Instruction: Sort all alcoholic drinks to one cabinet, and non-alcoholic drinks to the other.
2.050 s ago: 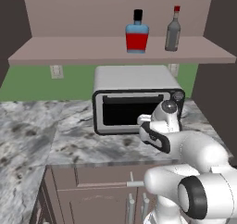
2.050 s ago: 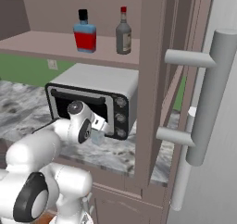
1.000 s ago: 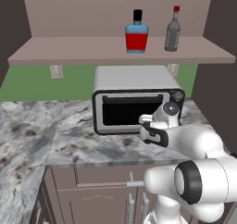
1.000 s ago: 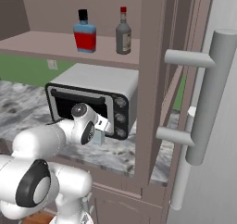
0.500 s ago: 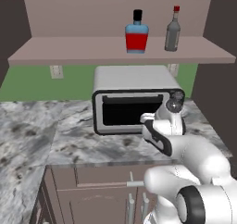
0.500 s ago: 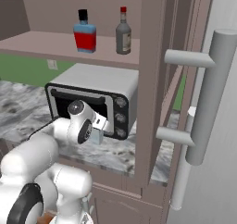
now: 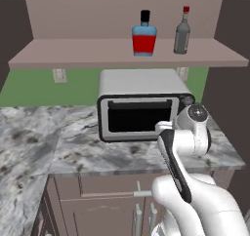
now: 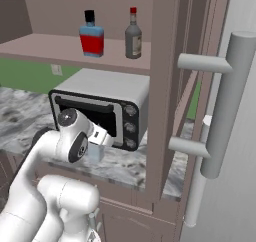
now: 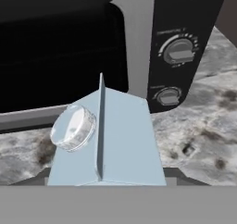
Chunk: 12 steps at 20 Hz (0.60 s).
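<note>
Pale-blue container (image 9: 109, 140): it is sitting right under the hand camera, gable-topped with a clear round cap (image 9: 72, 127) on one slope, its ridge running straight away from the lens; in the right base view a pale translucent block (image 8: 95, 153) is showing just beside the hand, held in the gripper in front of the toaster oven (image 7: 139, 106).
Gripper: the jaws are standing part-closed, and the carton is lying between them at the bottom edge of the hand view; the fingertips themselves are not showing clearly, so I am judging it a grip on the carton rather than seeing contact.
Key relation: the carton is lying directly ahead of and below the hand, long axis upright, ridge in line with the camera's look; the oven's knob panel (image 9: 178, 52) is standing close behind it.
Step in hand: this is looking like carrying the non-alcoholic drink, already gripped.
Next move calls for: a straight rise clear of the oven front, judging by how near the dials are.
Bottles: the red-filled bottle (image 7: 144, 34) and the grey bottle (image 7: 182, 31) are standing side by side on the open shelf (image 7: 73, 52) above the oven, well apart from the arm.
Surroundings: a tall cabinet door with a grey handle (image 8: 225, 106) is standing open to the right.
</note>
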Tool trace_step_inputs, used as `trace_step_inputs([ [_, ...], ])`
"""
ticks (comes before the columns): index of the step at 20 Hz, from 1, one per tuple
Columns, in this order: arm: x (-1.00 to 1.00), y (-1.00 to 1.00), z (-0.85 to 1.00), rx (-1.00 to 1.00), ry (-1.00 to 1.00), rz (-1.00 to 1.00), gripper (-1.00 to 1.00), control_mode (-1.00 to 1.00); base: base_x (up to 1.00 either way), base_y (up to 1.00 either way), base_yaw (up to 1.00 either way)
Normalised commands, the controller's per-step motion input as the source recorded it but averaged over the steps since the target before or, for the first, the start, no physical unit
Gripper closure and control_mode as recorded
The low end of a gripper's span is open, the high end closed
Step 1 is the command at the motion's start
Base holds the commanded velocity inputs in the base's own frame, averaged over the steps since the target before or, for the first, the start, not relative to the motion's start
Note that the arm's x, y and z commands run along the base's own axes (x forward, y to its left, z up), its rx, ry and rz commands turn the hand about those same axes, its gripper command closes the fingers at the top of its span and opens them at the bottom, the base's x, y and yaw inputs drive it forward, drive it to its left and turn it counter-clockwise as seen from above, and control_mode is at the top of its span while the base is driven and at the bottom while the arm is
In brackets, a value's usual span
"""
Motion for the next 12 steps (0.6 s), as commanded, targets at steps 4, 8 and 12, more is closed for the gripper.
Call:
trace_step_inputs([
  [4,-0.69,0.13,0.65,0.0,0.02,0.0,1.0,-1.0,0.0,0.0,0.0],
  [8,-0.53,0.09,0.86,0.0,0.04,0.0,1.0,-1.0,0.0,0.0,0.0],
  [12,-0.35,0.12,0.92,0.0,0.1,0.0,1.0,-1.0,0.0,0.0,0.0],
])
